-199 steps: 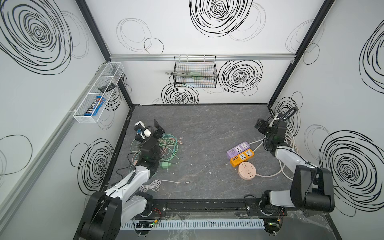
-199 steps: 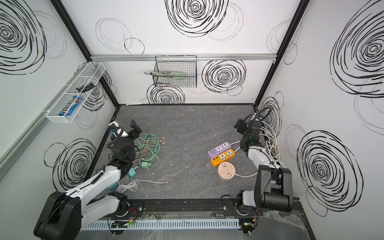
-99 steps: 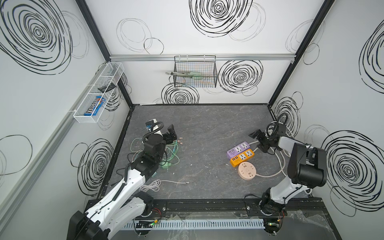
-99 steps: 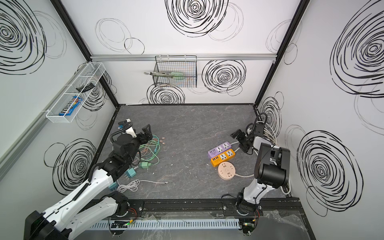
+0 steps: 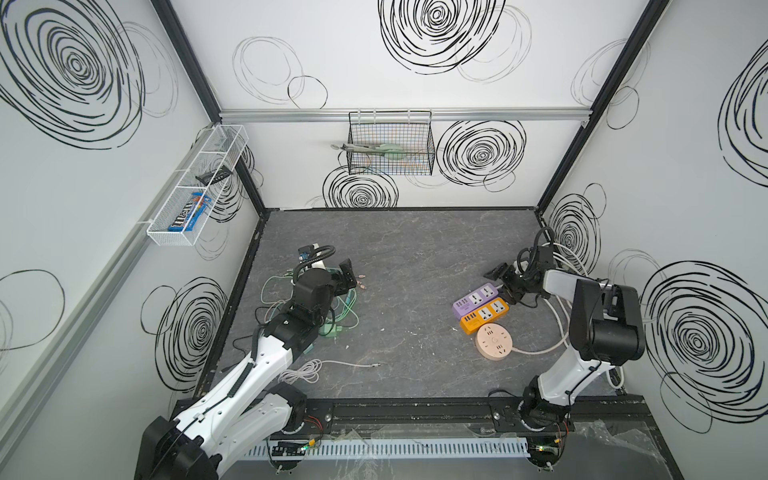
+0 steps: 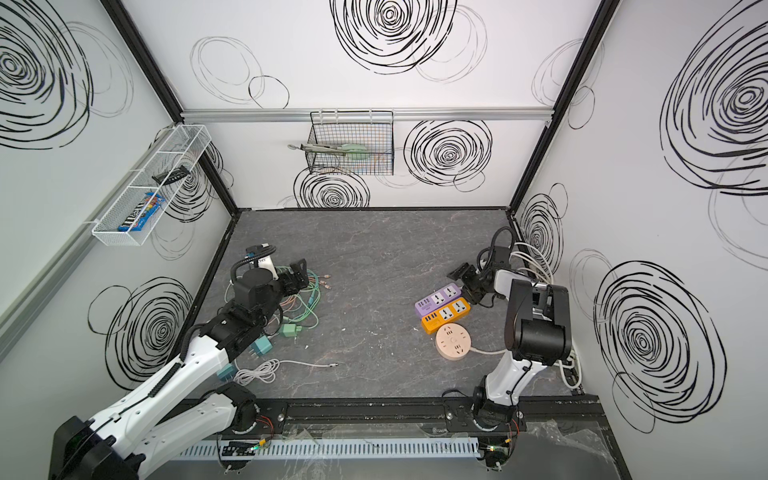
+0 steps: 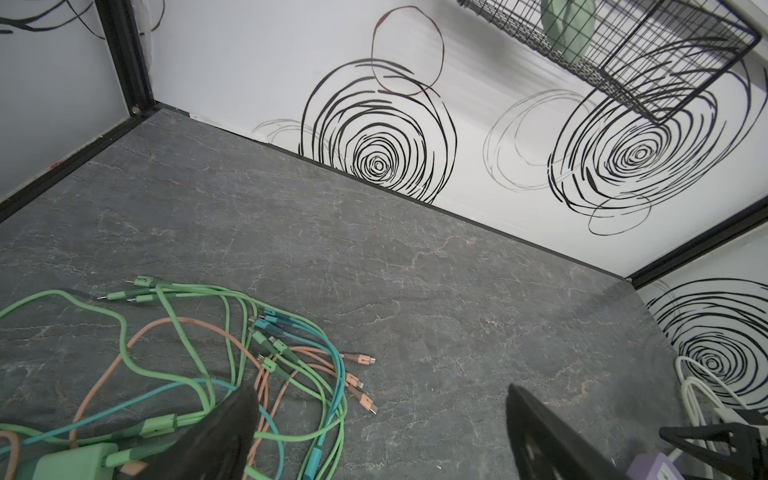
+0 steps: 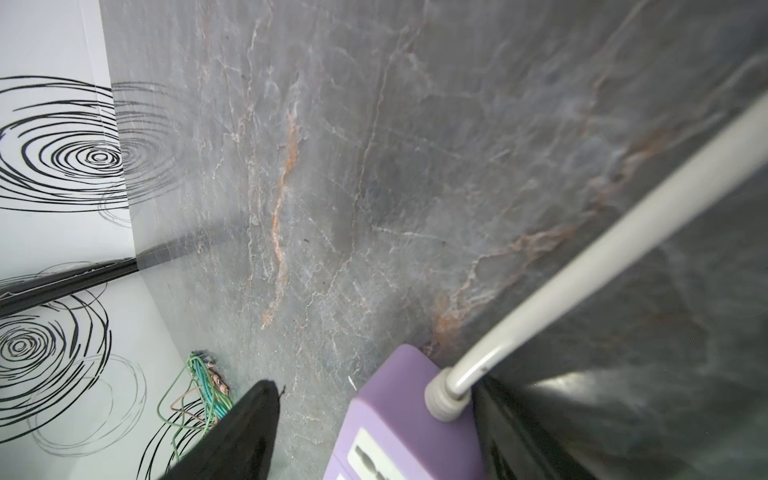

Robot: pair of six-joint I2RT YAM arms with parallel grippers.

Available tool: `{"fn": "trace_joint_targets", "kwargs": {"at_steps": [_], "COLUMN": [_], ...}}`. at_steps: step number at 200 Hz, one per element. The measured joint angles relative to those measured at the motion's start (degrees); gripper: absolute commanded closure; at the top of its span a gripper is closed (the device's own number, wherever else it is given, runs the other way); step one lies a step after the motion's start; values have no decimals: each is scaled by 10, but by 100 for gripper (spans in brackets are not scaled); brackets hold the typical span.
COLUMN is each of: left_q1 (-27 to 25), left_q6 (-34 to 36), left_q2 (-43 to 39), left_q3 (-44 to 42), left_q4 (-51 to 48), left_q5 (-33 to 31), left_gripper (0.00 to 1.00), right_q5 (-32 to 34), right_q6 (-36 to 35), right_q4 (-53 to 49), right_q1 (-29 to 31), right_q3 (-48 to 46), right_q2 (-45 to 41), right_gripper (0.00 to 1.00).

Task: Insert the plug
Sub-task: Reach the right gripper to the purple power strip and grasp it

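The tabletop (image 5: 407, 257) is dark grey stone-patterned sheet, boxed in by white walls drawn over with black swirls. A black wire basket (image 5: 390, 145) hangs on the back wall and a white wire shelf (image 5: 195, 187) on the left wall.

Both top views show the left gripper (image 5: 348, 274) with its jaws spread wide and empty above a tangle of green, teal and peach cables (image 5: 328, 299). The green plug (image 5: 332, 330) lies on the tabletop at the near edge of that tangle, beside the left arm.

Well apart on the right sit a purple power strip (image 5: 476, 297), an orange one (image 5: 484, 316) touching it, and a round pink one (image 5: 494, 340).

The right gripper (image 5: 503, 286) is at the purple strip's cord end. Only the right wrist view shows its fingers (image 8: 249, 436) straddling that end, parted, with a gap on one side.

In a top view, two teal plugs (image 6: 259, 347) show by the left forearm.
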Motion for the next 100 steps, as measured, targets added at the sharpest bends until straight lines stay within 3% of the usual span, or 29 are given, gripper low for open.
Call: {"fn": "trace_joint_targets", "kwargs": {"at_steps": [70,100], "left_q1": [-17,-27], "left_q6": [-12,-13], "left_q2": [42,53], "left_q3": [-2,-2], "left_q4": [0,-2], "left_q5": [24,25], "left_gripper": [4,4], "right_q5": [0,9], "right_q6": [125,134], "right_q4": [94,103], "right_q1": [134,184], "right_q3": [-52,-51], "right_q2": [-23,-26], "right_gripper": [16,9]}}
